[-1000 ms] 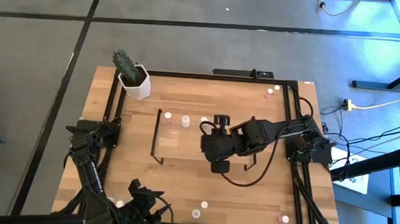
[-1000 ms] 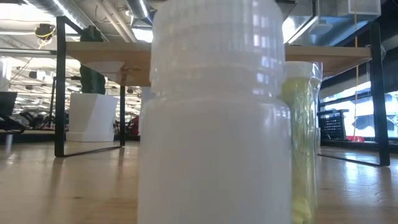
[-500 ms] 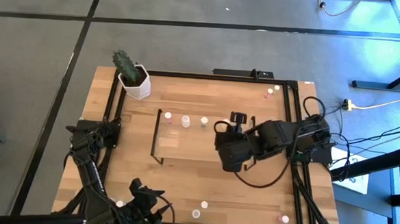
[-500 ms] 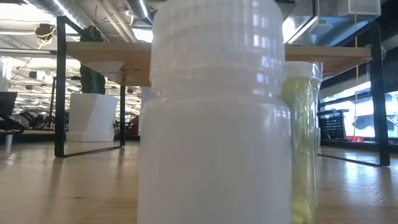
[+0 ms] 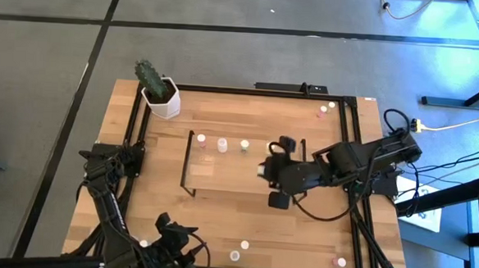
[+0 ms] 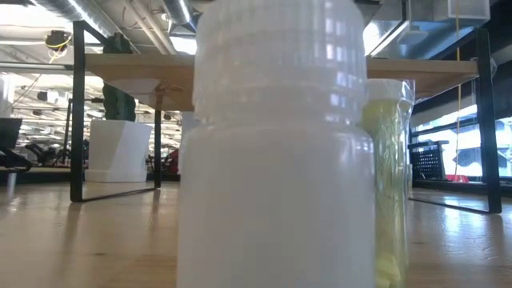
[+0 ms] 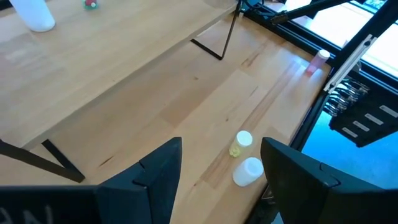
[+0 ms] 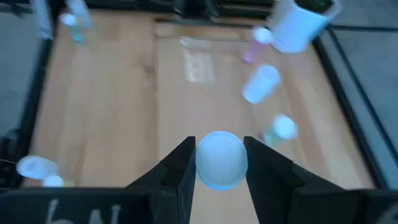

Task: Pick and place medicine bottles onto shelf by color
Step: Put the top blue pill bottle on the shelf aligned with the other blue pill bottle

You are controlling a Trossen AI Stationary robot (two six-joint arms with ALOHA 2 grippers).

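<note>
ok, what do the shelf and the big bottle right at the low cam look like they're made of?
Shelf: light wood board with visible grain, matte; thin black end frames, probably metal. White bottle: translucent milky plastic, by the look, with a ribbed cap and soft glossy highlights.

Three bottles [image 5: 222,144] stand along the shelf's [image 5: 221,176] far edge; the pot [image 5: 162,99] sits beyond its left end.

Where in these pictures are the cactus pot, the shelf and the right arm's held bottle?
cactus pot [image 5: 164,101], high view, white rim.
shelf [image 5: 221,172], high view, wood board.
bottle [image 8: 219,158], right wrist view, pale cap.
</note>
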